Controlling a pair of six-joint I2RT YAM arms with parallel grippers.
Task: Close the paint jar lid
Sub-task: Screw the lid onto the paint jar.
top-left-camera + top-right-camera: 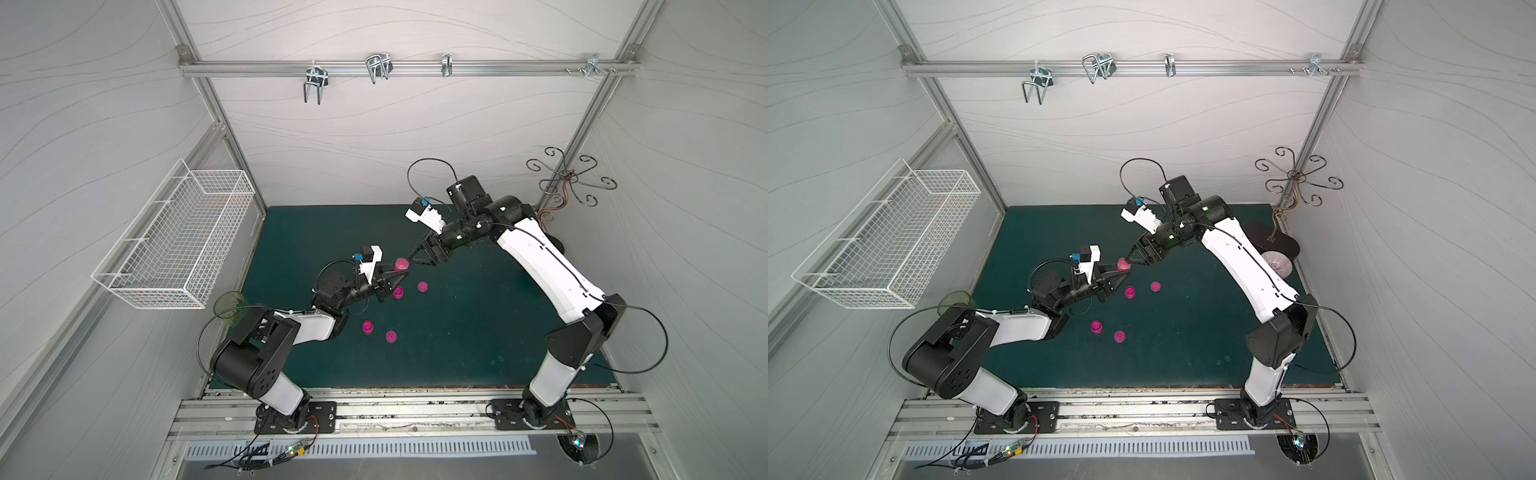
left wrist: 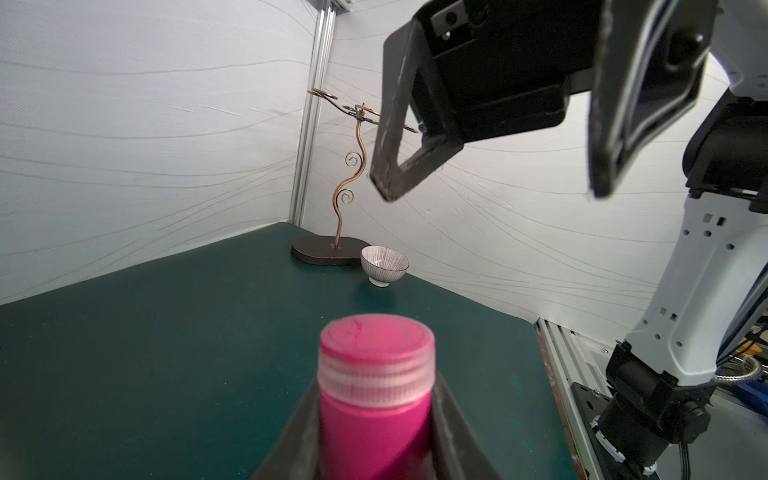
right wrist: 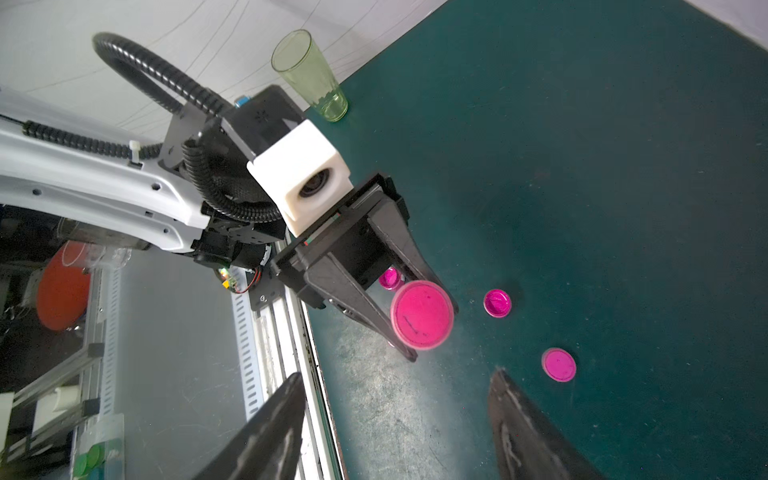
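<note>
My right hand (image 2: pixel 492 189) hangs spread above the lid (image 2: pixel 376 340), with open air between us. My left hand (image 3: pixel 430 332) walls the paint jar (image 2: pixel 374 428) on two sides. Loose pink pots (image 1: pixel 422 286) dot the table (image 1: pixel 478 332) underneath. Its right half lies open up to the bowl (image 2: pixel 384 264) and wire stand (image 2: pixel 349 183) in the far corner.

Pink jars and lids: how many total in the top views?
5. Capped jar in left claw; two pieces beside it; two pieces nearer the robot. More may be hidden.

Colours: paint jar (image 2: pixel 374 424) magenta, lid (image 2: pixel 376 353) pink; mat (image 2: pixel 166 332) dark teal; bowl (image 2: pixel 384 266) white with dark stripes; tumbler (image 3: pixel 309 70) translucent green.
</note>
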